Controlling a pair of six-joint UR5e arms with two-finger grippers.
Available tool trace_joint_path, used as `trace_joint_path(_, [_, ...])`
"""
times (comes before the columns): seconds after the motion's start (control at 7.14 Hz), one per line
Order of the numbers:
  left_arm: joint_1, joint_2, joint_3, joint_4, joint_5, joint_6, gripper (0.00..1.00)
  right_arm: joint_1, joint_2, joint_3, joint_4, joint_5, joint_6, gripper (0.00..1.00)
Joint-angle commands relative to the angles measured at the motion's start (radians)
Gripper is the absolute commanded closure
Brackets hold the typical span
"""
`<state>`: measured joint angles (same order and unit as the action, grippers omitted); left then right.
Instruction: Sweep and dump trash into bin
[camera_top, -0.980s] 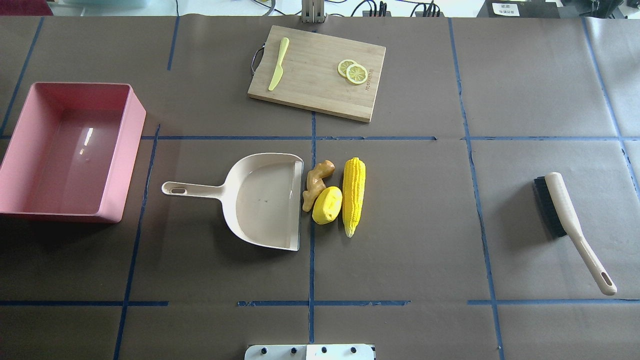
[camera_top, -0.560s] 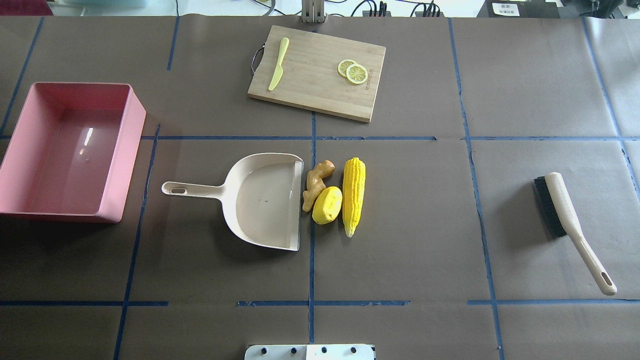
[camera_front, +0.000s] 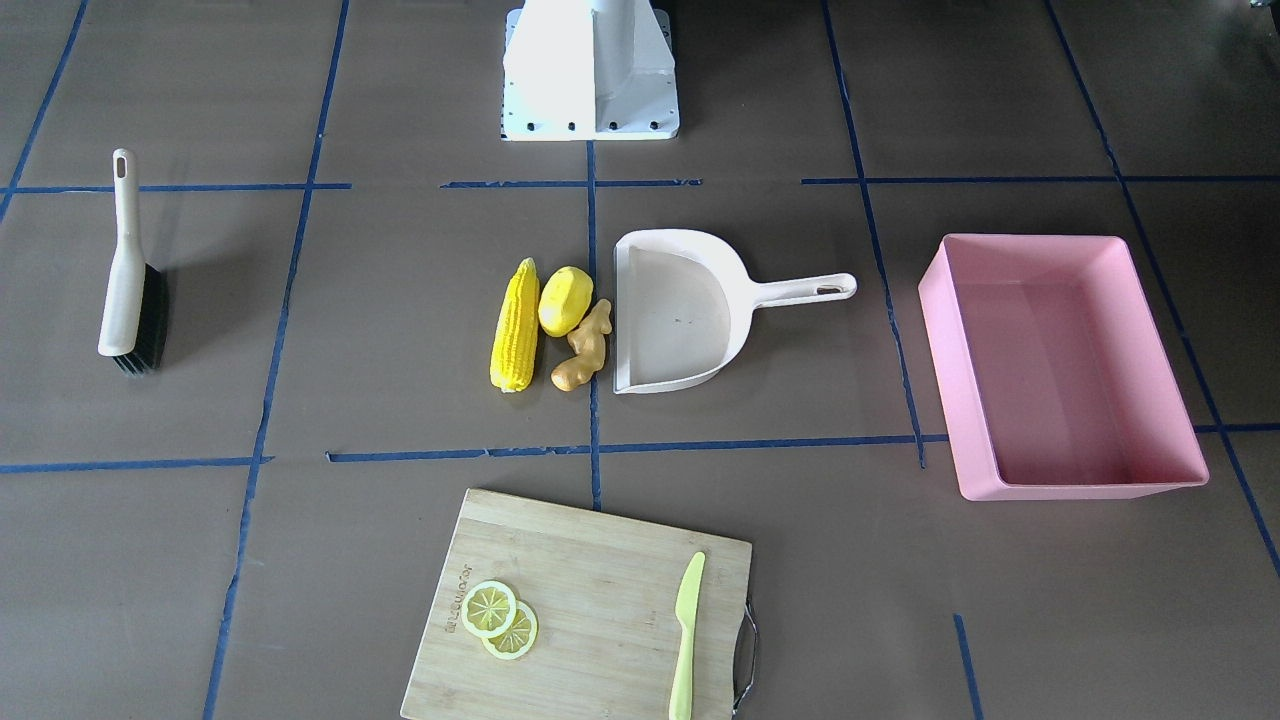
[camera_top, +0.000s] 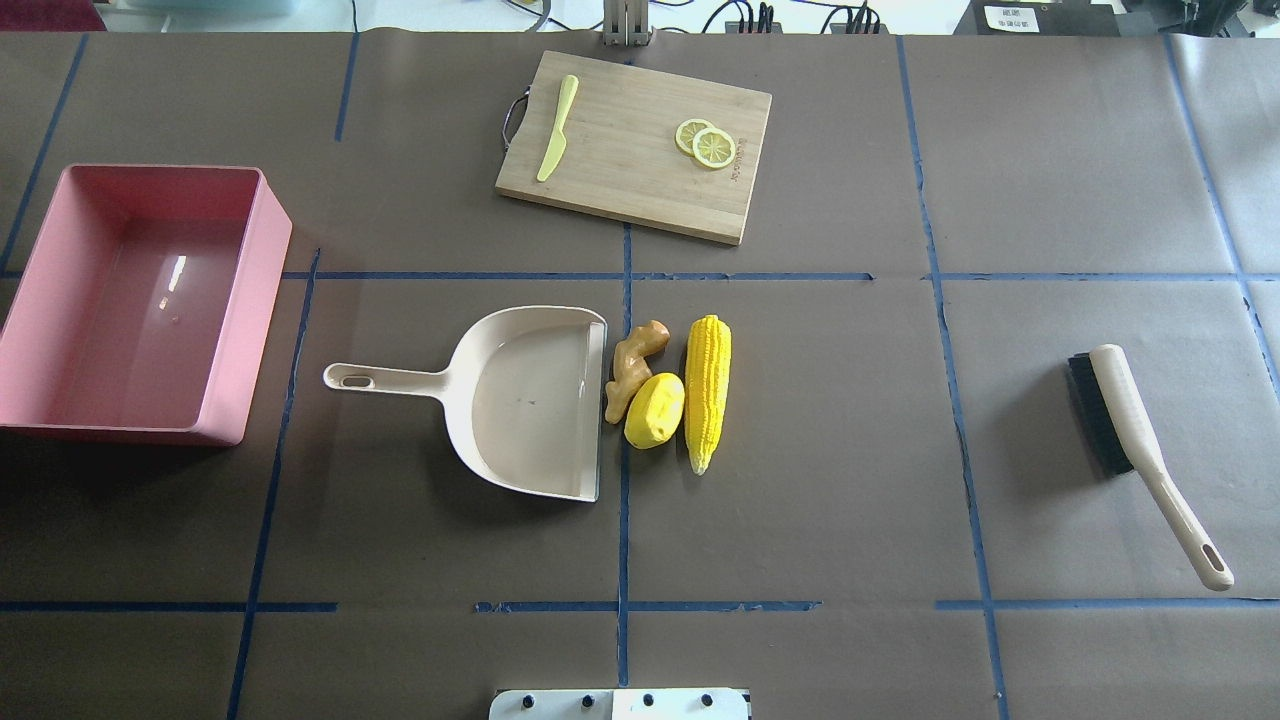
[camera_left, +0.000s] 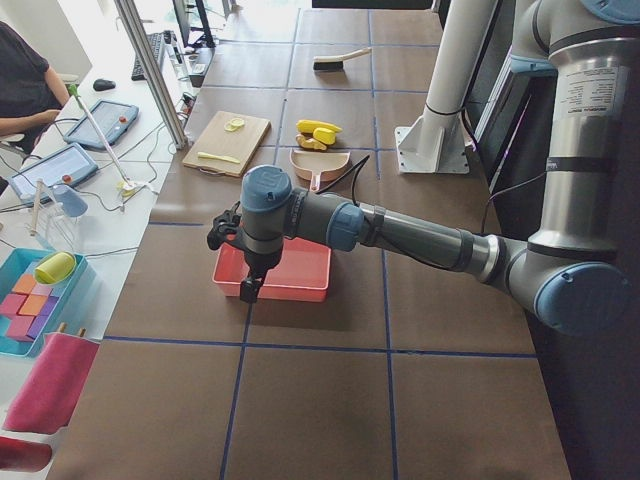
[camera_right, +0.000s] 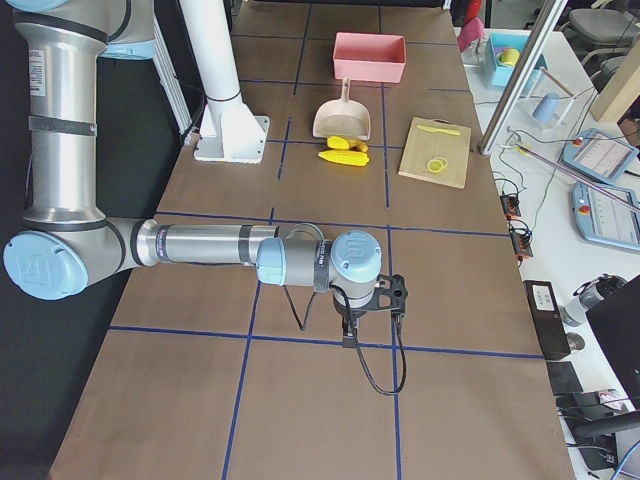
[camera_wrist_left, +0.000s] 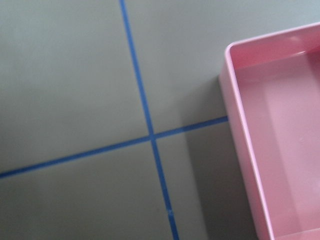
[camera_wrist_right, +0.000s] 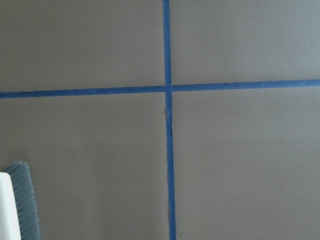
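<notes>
The corn cob (camera_top: 707, 390), the round yellow fruit (camera_top: 655, 410) and the tan ginger root (camera_top: 630, 370) lie together just right of the open mouth of the cream dustpan (camera_top: 530, 400). The pink bin (camera_top: 262, 290) stands empty at the table's left; its corner shows in the left wrist view (camera_wrist_left: 240, 125). My left gripper (camera_left: 248, 285) hangs by the bin's outer end, seen only in the exterior left view. My right gripper (camera_right: 352, 330) hangs over the table's right end, seen only in the exterior right view. I cannot tell whether either is open or shut.
A cream brush (camera_top: 1130, 430) with black bristles lies at the right; its bristles show in the right wrist view (camera_wrist_right: 25, 200). A bamboo cutting board (camera_top: 640, 170) at the far middle carries a lime-green knife (camera_top: 556, 128) and two lemon slices (camera_top: 706, 142).
</notes>
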<state>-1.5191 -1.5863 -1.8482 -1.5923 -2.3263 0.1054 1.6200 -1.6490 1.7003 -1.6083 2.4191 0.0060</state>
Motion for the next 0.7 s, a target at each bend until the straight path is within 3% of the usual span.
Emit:
trace_joint_path(0.0, [0.123, -0.065, -0.066, 0.018, 0.008, -0.007, 0.00, 0.000, 0.001, 0.039, -0.001, 0.037, 0.014, 0.00])
trace_joint_path(0.28, [0.196, -0.124, -0.069, 0.041, 0.008, -0.007, 0.00, -0.008, -0.009, 0.056, 0.001, 0.047, 0.038, 0.00])
trace_joint_path(0.56, [0.261, -0.167, -0.068, 0.041, 0.007, -0.007, 0.00, -0.085, -0.067, 0.181, 0.002, 0.029, 0.189, 0.01])
